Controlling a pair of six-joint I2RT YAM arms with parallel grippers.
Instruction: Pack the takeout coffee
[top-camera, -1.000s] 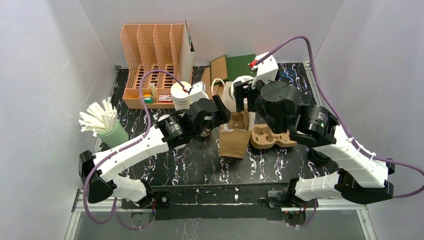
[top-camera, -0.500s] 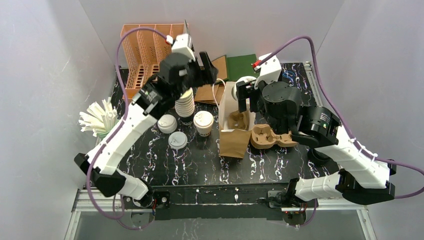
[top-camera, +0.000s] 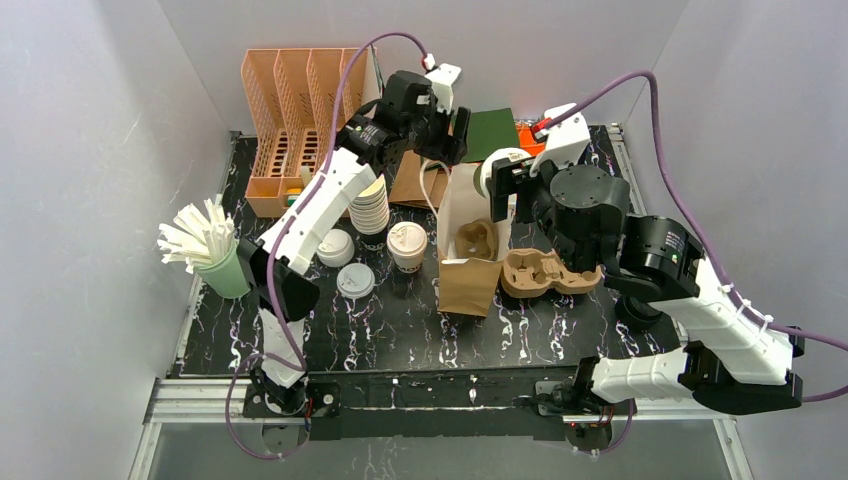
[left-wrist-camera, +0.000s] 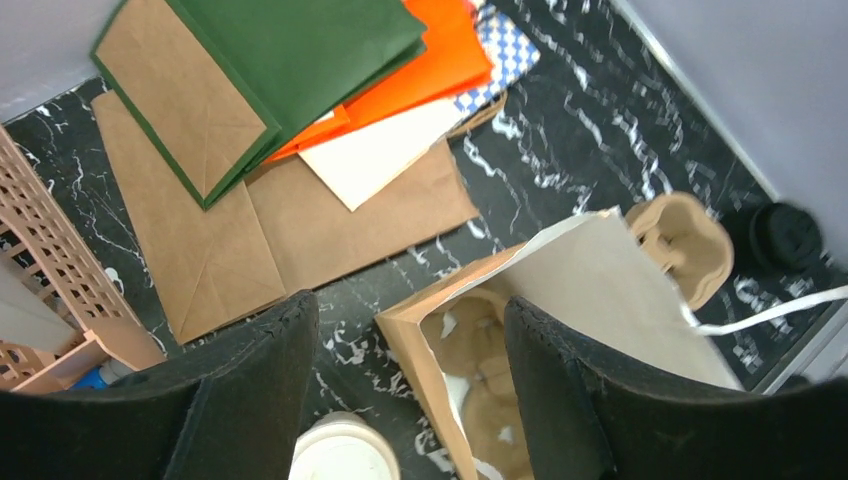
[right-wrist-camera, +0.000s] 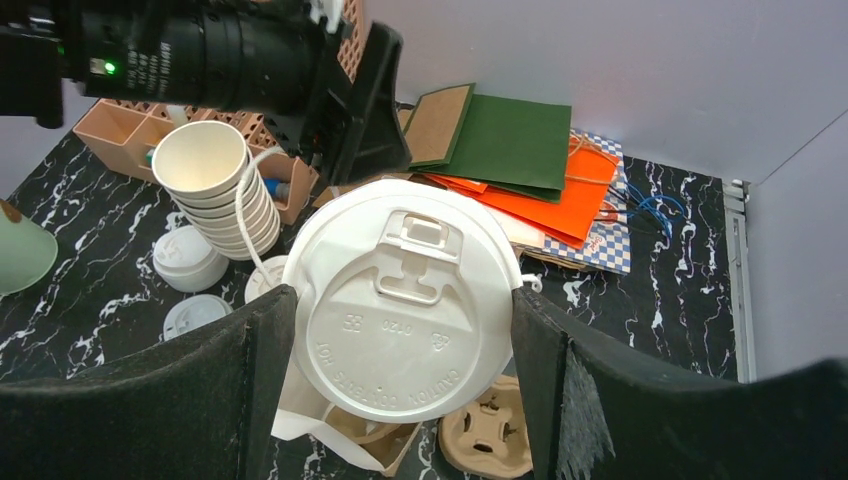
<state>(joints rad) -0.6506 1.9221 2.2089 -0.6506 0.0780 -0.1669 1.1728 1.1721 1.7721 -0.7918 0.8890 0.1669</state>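
From above, a lidded cup (top-camera: 490, 163) is seen clamped in the right pincer (top-camera: 503, 180) over the open bag (top-camera: 462, 262). A second cup (top-camera: 407, 243) stands on the bench (top-camera: 400, 330).

At the left wrist, the left pincer (left-wrist-camera: 410, 325) is shown agape and empty above the bagged tray (left-wrist-camera: 485, 345).

At the right wrist, the lid is seen tilted. The cup should be lowered upright into a tray pocket.

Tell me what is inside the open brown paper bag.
Inside the bag lies a brown pulp cup carrier; I see no cup in it. The bag's floor under the carrier is covered.

Marbled table (top-camera: 400, 330); bags (left-wrist-camera: 250, 230), capped cup (top-camera: 407, 243), lids (top-camera: 355, 281)
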